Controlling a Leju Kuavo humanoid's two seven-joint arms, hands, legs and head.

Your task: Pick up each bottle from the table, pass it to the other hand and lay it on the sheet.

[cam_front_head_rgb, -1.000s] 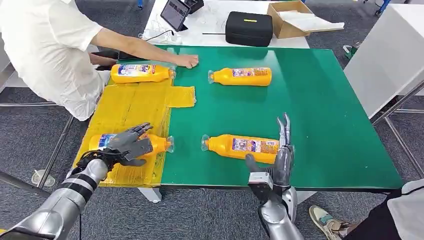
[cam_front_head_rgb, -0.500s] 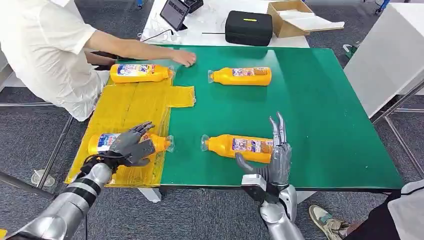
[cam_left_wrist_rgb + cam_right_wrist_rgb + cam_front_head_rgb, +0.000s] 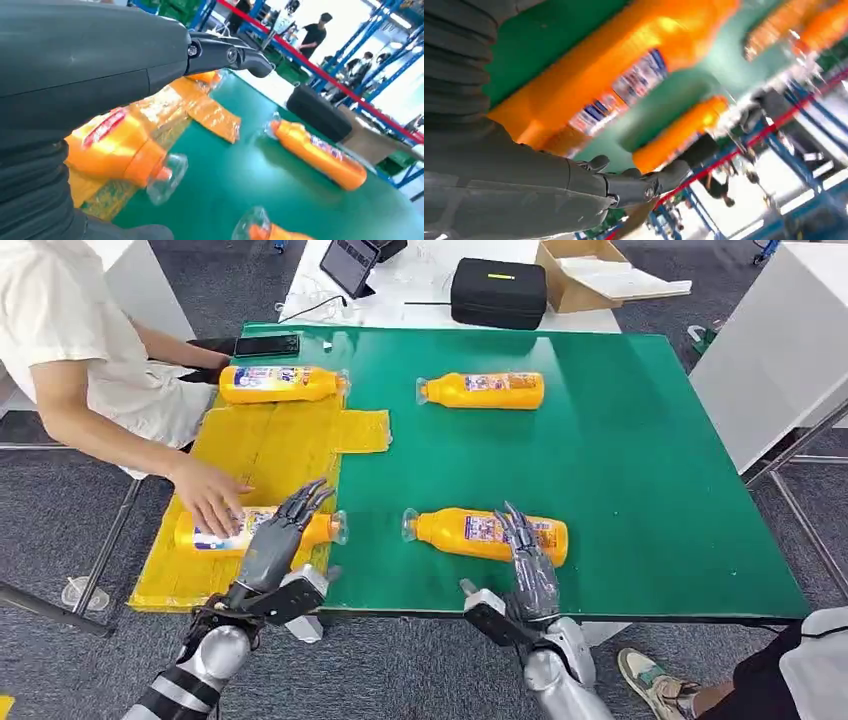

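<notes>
Here, right hand (image 3: 527, 565) open over near bottle (image 3: 486, 533), fingers (image 3: 518, 530) across label

Four orange bottles with printed labels and clear caps lie on their sides. The near right bottle (image 3: 487, 533) rests on the green counter (image 3: 640, 470), cap pointing left, its right end under the right robot hand (image 3: 527, 565). The far right bottle (image 3: 482, 391) lies likewise on the green, cap to the left. The yellow sheet (image 3: 262, 455) covers the counter's left side; on it lie the far left bottle (image 3: 281, 384) and the near left bottle (image 3: 255, 529), both caps pointing right.
</notes>
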